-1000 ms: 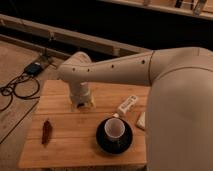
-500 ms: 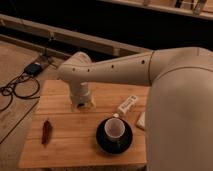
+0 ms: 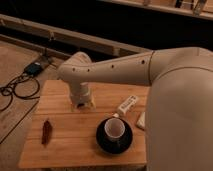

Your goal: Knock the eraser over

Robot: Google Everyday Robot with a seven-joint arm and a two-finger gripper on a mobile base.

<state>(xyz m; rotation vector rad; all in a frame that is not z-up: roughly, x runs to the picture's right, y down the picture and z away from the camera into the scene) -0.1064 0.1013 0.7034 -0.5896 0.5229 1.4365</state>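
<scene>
Reaching in from the right, the big white arm bends down and holds its pincer well above the far-left part of the wooden surface. The pincer is partly open. Nearer the camera and to the right of the pincer sits a dark saucer carrying a pale cup. Level with the pincer, to its right, lies a white oblong piece. Well apart to its left and nearer the camera lies a slender reddish-brown thing. A small dark patch shows right at the pincer's lower end; whether it is the eraser cannot be told.
</scene>
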